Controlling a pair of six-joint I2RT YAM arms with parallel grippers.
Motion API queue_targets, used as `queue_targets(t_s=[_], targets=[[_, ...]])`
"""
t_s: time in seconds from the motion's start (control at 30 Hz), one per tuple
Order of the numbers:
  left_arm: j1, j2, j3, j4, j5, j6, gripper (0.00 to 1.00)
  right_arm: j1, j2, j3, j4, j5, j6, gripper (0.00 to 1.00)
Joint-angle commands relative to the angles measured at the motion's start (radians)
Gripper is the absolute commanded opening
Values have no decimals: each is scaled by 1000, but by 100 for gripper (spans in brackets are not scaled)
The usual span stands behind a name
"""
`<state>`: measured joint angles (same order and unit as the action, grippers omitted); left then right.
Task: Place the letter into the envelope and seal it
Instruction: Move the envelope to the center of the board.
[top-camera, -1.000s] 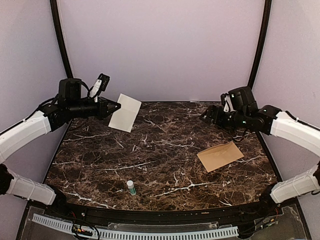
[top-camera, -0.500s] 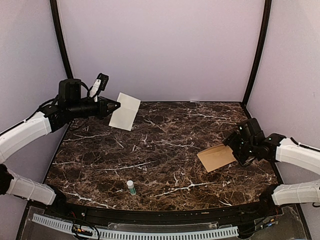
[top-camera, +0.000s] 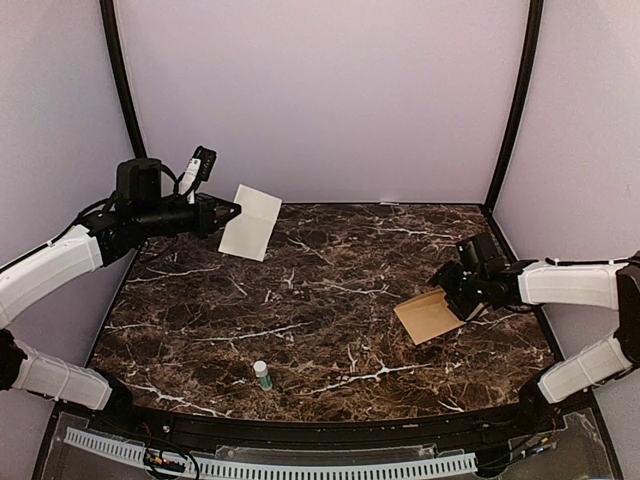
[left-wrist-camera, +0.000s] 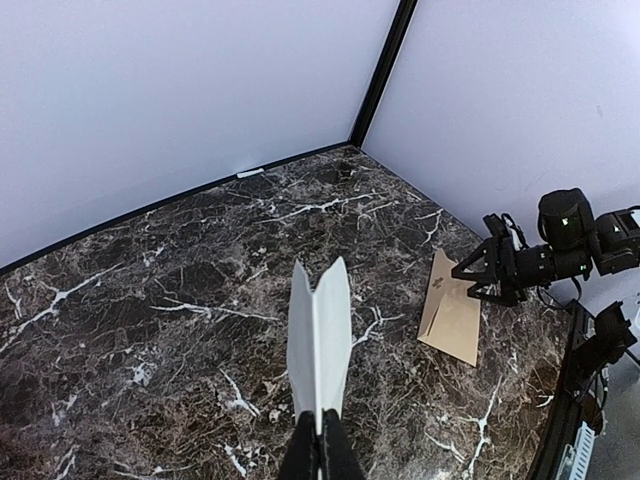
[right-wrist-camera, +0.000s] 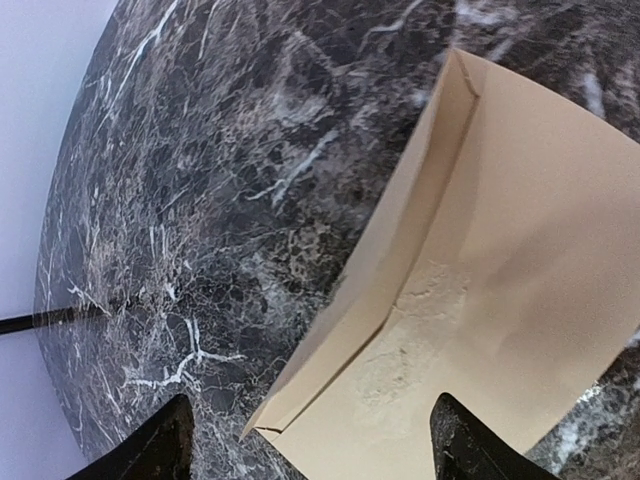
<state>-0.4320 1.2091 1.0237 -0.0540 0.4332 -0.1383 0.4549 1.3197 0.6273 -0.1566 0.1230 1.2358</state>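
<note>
Left wrist: L end effector (left-wrist-camera: 320, 440) pinches letter (left-wrist-camera: 318, 340); R end effector (right-wrist-camera: 310, 400) splayed over envelope (right-wrist-camera: 500, 250).

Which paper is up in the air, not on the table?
The white letter, pinched by the left gripper; the brown envelope lies on the marble table.

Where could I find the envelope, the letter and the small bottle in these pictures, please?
envelope (top-camera: 425, 318), top external view, on its bare left half.
letter (top-camera: 250, 223), top external view, on the middle of the sheet.
small bottle (top-camera: 262, 375), top external view, on its body.
</note>
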Motion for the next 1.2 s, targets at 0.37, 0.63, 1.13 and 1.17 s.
queue_targets(t_s=[0.37, 0.63, 1.13, 1.17], targets=[[-1, -16, -3, -3, 13, 11, 0, -9, 213, 139, 98, -26, -47, 50], [-1, -11, -2, -6, 11, 13, 0, -9, 251, 196, 55, -20, -104, 20], [-1, -11, -4, -4, 14, 13, 0, -8, 289, 228, 14, -59, -154, 7], [-1, -11, -5, -4, 14, 14, 0, -7, 282, 227, 11, -55, -154, 10]])
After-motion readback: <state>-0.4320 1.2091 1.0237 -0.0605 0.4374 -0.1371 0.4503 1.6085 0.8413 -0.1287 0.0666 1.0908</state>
